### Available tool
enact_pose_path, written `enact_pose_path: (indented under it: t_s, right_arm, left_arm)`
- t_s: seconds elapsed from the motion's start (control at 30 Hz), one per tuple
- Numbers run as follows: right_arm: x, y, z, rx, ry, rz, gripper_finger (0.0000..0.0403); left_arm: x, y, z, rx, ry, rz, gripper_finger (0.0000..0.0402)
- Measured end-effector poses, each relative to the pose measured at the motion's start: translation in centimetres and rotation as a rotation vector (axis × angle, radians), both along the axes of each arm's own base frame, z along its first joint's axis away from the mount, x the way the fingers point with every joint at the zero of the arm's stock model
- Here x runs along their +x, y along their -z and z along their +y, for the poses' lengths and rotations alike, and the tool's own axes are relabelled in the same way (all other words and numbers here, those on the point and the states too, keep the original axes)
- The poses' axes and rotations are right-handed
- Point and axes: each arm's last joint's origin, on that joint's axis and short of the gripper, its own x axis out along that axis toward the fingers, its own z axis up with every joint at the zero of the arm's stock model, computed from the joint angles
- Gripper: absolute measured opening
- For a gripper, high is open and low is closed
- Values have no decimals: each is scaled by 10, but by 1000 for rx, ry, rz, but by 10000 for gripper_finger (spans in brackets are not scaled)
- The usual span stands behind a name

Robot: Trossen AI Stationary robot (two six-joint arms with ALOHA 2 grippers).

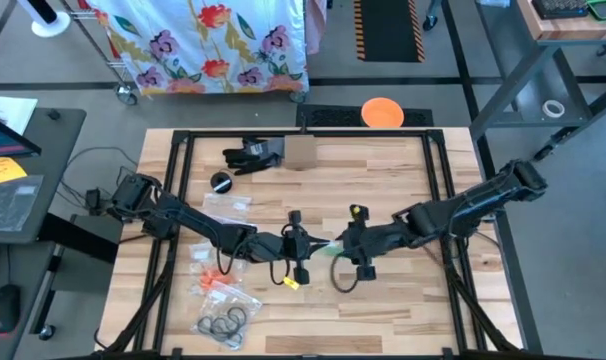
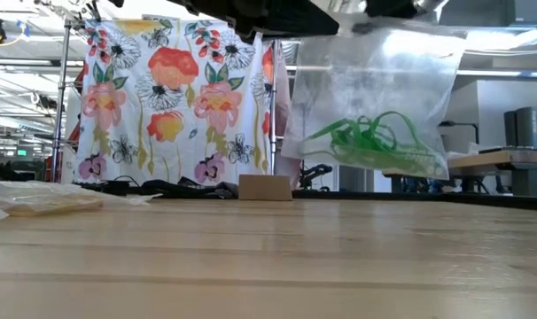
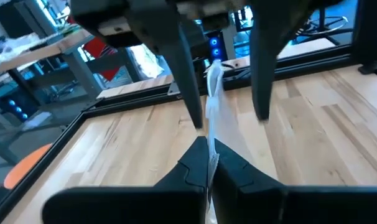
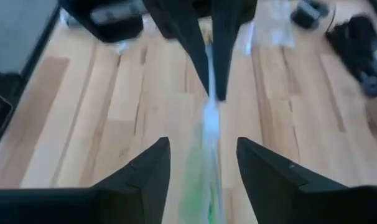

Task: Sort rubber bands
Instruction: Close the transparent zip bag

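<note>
A clear zip bag [image 2: 375, 89] with green rubber bands [image 2: 375, 142] in its bottom hangs above the middle of the table. My left gripper [image 1: 308, 244], reaching in from the table's left, is shut on the bag. My right gripper [image 4: 203, 142] comes from the right and stands open. Its two fingers [image 3: 188, 81] are on either side of the bag [image 4: 204, 118], apart from it. More bagged rubber bands lie flat at the near left: orange ones [image 1: 215, 280] and black ones [image 1: 223, 322]. My left gripper pinches the bag's upper part [image 3: 209, 134] between its two shut fingers. The fingers come about level from the table's left. The bag hangs below them, clear of the table, with the green bands sagging in its bottom.
A small cardboard box [image 1: 300, 152], a black glove-like bundle [image 1: 251, 155] and a black round thing [image 1: 221, 182] sit at the far side. An empty clear bag [image 1: 228, 203] lies left of centre. A black frame [image 1: 178, 200] rims the table. Bare wood shows at the near right.
</note>
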Motion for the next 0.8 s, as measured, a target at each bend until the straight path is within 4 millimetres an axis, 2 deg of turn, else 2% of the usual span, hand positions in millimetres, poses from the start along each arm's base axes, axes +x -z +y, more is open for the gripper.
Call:
enact_pose_path:
  t_s: [0.13,0.37,0.8]
  right_arm:
    - [15,3,-2,-68,8,128,161]
    - [27,4,2,-111,4,236,141]
    - [31,3,2,-112,9,238,128]
  left_arm:
    - [1,1,4,-35,12,7,0]
    - [1,6,6,-49,4,53,0]
    - [2,8,10,-122,58,73,0]
